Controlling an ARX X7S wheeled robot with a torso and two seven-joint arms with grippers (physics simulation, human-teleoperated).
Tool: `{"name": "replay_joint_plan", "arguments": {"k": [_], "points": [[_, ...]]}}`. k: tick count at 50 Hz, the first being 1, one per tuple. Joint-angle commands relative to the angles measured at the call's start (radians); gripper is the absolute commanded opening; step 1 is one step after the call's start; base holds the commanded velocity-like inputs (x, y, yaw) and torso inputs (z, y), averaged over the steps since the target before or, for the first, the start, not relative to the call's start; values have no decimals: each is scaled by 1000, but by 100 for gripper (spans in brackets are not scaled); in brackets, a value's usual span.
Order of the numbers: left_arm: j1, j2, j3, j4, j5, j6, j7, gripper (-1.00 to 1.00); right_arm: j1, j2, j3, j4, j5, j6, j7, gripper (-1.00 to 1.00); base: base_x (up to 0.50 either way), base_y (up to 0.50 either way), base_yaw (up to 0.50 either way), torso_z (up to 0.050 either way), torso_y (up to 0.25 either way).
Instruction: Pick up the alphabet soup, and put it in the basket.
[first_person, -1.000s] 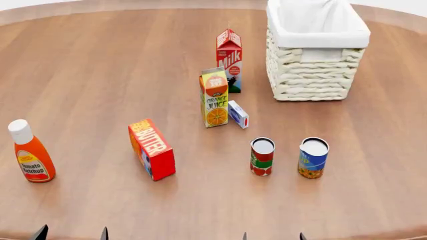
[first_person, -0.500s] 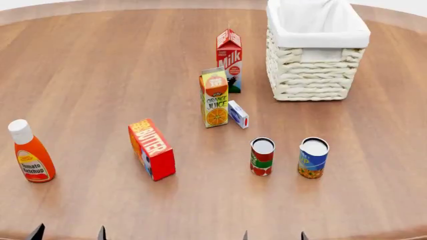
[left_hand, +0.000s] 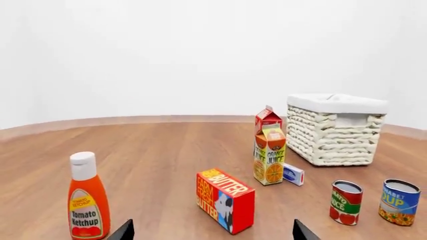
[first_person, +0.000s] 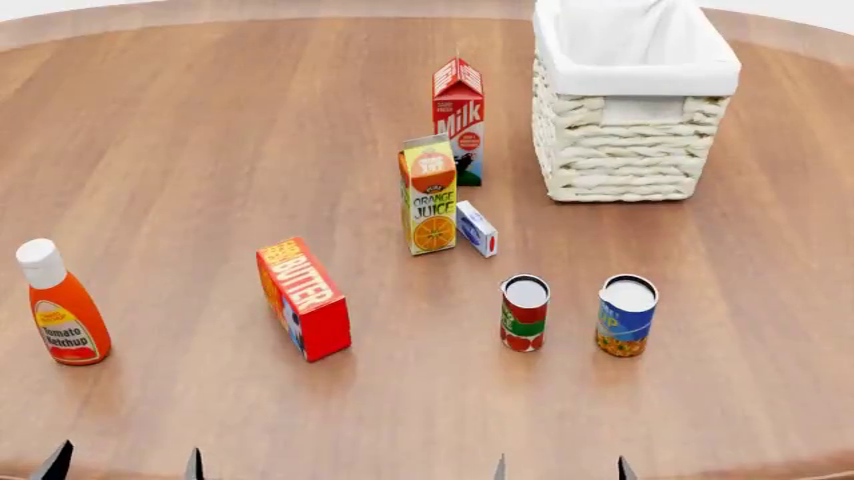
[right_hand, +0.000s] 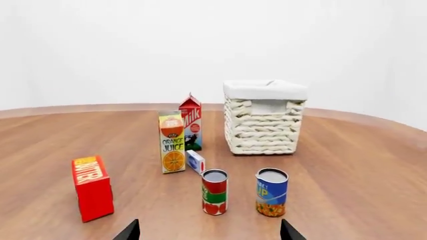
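Observation:
The alphabet soup (first_person: 626, 316), a blue-labelled can with a pale top, stands upright on the wooden table, right of a red-and-green can. It also shows in the wrist views as alphabet soup (left_hand: 399, 202) and alphabet soup (right_hand: 271, 192). Beyond it at the back right stands the cream wicker basket (first_person: 627, 150) with white lining, basket (left_hand: 333, 135), basket (right_hand: 263, 127). My left gripper (first_person: 124, 467) and right gripper (first_person: 561, 470) show only as dark fingertips at the near edge. Both the left gripper (left_hand: 212, 235) and the right gripper (right_hand: 210, 234) are open, holding nothing. The can is ahead of the right gripper, a little right of its centre.
A red-and-green can (first_person: 525, 313) stands close left of the soup. An orange juice carton (first_person: 430, 195), milk carton (first_person: 458, 120) and small white box (first_person: 477, 229) cluster mid-table. A red butter box (first_person: 304, 298) and ketchup bottle (first_person: 60, 305) stand to the left.
In the head view the left fingertips have slid slightly left and higher, and the right fingertips slightly right. No object has moved.

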Motion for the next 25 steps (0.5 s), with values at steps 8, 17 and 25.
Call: {"name": "replay_joint_plan", "arguments": {"k": [8, 17, 25], "points": [[15, -19, 16, 26, -2, 23, -26, 100, -4, 16, -7, -16, 21, 8, 22, 100, 0, 0, 0, 0, 0], [79, -29, 8, 107, 58, 147, -74, 100, -68, 30, 6, -119, 35, -78, 33, 100, 0, 0, 0, 0, 0], [138, -33, -5, 172, 108, 250, -123, 100, -151, 43, 11, -225, -9, -179, 62, 100, 0, 0, 0, 0, 0]]}}
